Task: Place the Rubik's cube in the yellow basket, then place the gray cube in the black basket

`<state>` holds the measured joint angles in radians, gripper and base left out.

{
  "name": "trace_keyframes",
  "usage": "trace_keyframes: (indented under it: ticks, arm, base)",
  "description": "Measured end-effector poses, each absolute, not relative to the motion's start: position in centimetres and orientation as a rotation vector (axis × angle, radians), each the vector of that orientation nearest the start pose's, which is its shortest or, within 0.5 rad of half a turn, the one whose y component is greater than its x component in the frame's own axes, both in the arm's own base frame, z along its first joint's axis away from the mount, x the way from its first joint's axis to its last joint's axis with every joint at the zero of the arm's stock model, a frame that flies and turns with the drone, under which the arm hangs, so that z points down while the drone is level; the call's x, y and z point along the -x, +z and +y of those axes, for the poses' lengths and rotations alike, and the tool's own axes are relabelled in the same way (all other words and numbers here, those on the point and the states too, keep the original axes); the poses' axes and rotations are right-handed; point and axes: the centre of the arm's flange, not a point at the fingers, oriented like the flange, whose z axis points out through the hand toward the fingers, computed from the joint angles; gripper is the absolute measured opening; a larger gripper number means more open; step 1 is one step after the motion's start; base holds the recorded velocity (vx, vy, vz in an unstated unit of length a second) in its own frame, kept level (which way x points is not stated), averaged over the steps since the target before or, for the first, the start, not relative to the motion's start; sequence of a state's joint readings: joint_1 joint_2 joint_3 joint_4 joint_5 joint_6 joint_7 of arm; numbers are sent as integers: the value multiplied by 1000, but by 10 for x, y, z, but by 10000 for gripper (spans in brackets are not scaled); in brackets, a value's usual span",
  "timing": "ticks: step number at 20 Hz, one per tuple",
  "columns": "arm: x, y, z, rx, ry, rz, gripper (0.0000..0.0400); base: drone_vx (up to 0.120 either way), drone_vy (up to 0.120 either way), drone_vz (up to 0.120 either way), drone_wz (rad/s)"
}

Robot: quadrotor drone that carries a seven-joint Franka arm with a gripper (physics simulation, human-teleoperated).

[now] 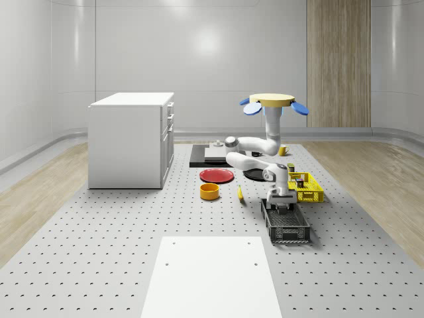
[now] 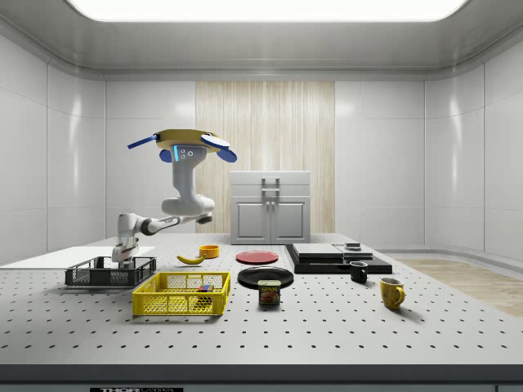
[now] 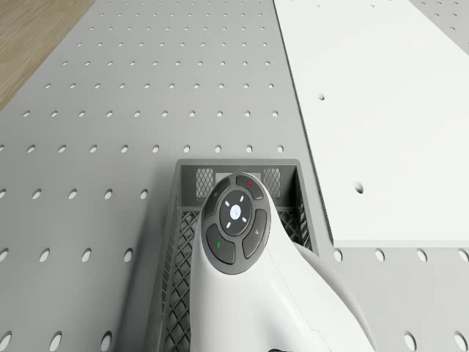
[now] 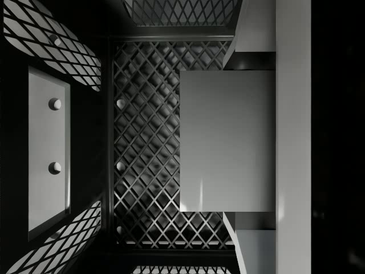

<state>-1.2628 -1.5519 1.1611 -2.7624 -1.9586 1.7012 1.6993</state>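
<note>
The drone [image 1: 273, 101] hovers over the table behind the yellow basket [image 1: 311, 195], its arm bent down into the black basket [image 1: 295, 233]. My gripper [image 1: 283, 205] is inside that basket and is closed on the gray cube. In the wrist view the gray cube [image 4: 228, 140] lies on the basket's mesh floor [image 4: 148, 114], right against one finger [image 4: 293, 137]. The other finger [image 4: 48, 148] is against it too. The Rubik's cube [image 2: 204, 287] sits in the yellow basket [image 2: 176, 302]. The drone view looks down on the arm's wrist over the black basket [image 3: 238, 163].
A white cabinet [image 1: 131, 139] stands at the whole-scene view's left. A red plate [image 1: 216, 175], yellow bowl [image 1: 210, 191], banana [image 1: 240, 193] and black plate [image 1: 255, 174] lie nearby. A white mat [image 1: 211, 275] lies in front. A can [image 2: 269, 292] and mugs [image 2: 391, 291] sit near the side view's front.
</note>
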Motion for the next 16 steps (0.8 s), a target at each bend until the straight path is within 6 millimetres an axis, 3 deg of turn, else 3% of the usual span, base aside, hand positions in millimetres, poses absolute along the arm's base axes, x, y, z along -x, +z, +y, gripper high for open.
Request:
trace_keyframes:
  ticks: [4,6,9,16]
  arm:
    - [-321,567,2,-1,786,-2,262]
    - [-321,569,2,-1,786,-2,316]
    - [-321,563,2,-1,786,-2,361]
    - [-321,546,2,-1,786,-2,393]
  base:
    - [0,0,0,0]
    - [0,0,0,0]
    - [0,0,0,0]
    - [0,0,0,0]
